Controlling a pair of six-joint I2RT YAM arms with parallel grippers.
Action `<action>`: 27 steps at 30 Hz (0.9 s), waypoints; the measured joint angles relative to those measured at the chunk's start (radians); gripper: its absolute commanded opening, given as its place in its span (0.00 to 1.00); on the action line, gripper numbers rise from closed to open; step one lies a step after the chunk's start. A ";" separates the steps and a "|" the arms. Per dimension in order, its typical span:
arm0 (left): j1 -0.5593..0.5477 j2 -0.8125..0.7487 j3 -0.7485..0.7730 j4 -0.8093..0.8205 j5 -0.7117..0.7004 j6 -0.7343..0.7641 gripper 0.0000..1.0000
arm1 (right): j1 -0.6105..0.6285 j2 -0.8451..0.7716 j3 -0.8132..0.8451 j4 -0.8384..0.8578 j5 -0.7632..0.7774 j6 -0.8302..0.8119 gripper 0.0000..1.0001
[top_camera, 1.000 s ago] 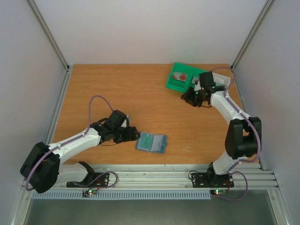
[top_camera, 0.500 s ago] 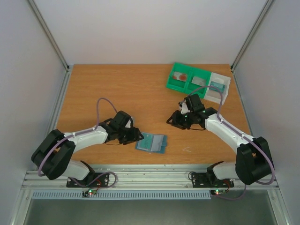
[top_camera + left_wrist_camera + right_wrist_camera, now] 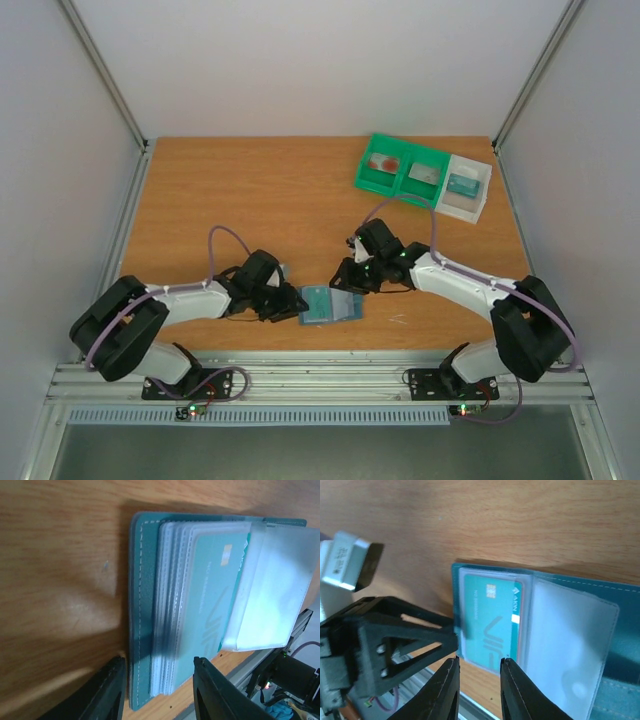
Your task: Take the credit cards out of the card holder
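The card holder (image 3: 330, 303) lies open on the table near the front edge, blue-grey with clear sleeves. It also shows in the left wrist view (image 3: 142, 605) and the right wrist view (image 3: 620, 630). A teal card-like piece (image 3: 490, 620) sits in its top sleeve. No red card shows in the wallet. One red-pink credit card (image 3: 384, 162) lies in the green tray's left compartment. My left gripper (image 3: 291, 301) (image 3: 159, 682) is open, its fingers astride the wallet's left edge. My right gripper (image 3: 345, 277) (image 3: 480, 667) is open and empty, just above the wallet's sleeve.
The green two-compartment tray (image 3: 372, 181) stands at the back right with a grey piece (image 3: 426, 173) in its right compartment. A white tray (image 3: 478, 197) next to it holds a teal piece (image 3: 462, 183). The table's front rail (image 3: 320, 378) is close in front of the wallet.
My right arm has swung from the green tray down to the wallet. My left gripper has moved right onto the wallet's left edge. The wallet looks narrower.
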 measured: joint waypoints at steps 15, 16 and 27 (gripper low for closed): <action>-0.005 -0.128 0.048 -0.063 -0.045 -0.027 0.21 | 0.008 0.135 -0.051 0.087 0.040 -0.040 0.17; -0.005 -0.122 0.052 -0.062 -0.049 -0.021 0.19 | 0.008 0.141 -0.059 0.098 0.034 -0.039 0.17; -0.005 0.054 0.039 0.024 -0.076 0.029 0.11 | 0.008 0.192 -0.141 0.272 -0.013 -0.036 0.14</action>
